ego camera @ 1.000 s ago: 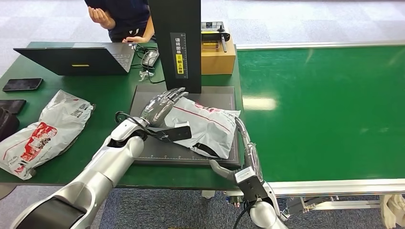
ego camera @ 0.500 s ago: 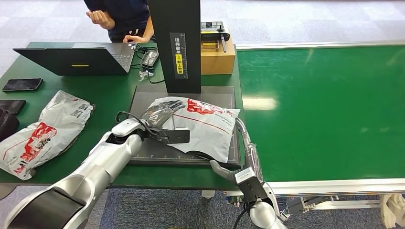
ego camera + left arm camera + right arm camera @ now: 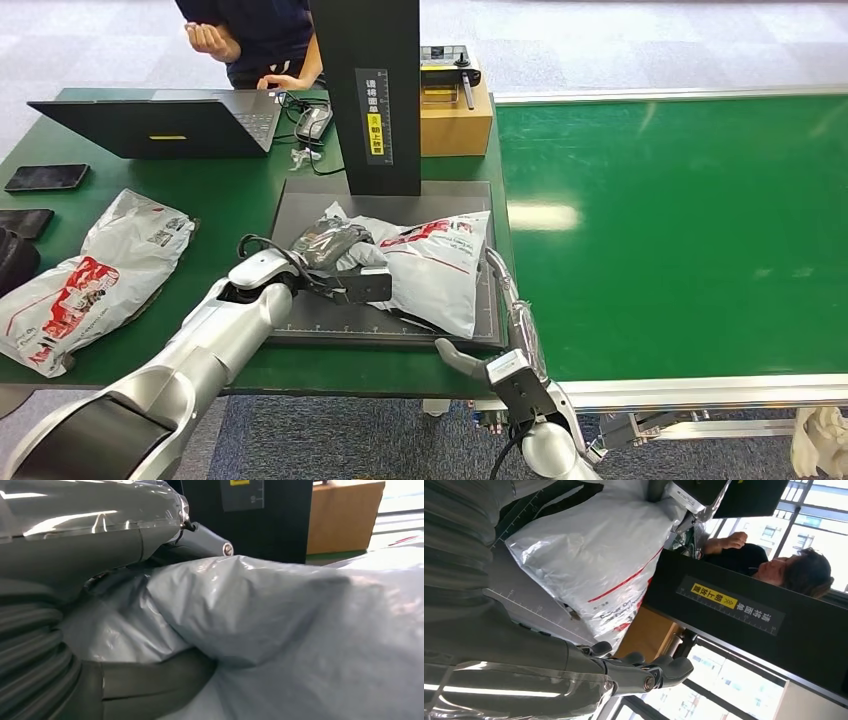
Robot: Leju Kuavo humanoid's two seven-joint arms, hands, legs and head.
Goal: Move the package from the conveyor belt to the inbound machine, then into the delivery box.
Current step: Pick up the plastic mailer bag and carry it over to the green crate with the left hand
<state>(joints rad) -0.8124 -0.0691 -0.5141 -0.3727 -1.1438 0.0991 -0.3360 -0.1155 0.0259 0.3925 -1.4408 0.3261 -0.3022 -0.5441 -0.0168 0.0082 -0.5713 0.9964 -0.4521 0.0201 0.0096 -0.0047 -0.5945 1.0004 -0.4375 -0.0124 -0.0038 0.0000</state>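
Package point(image 3: 430, 262) lies on the inbound machine's dark plate point(image 3: 300, 205). Our left hand point(image 3: 325, 246) grips its bunched near-left edge; right hand point(image 3: 505, 318) waits spread alongside. We judge it light, limp, slick: gather film, not flat face.

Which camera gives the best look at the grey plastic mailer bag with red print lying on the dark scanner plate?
The head view: it shows the whole grey plastic mailer bag on the dark scanner plate, with the left robot hand gripping its end. The left wrist view shows crumpled grey film up close; the right wrist view shows one side with its red stripe.
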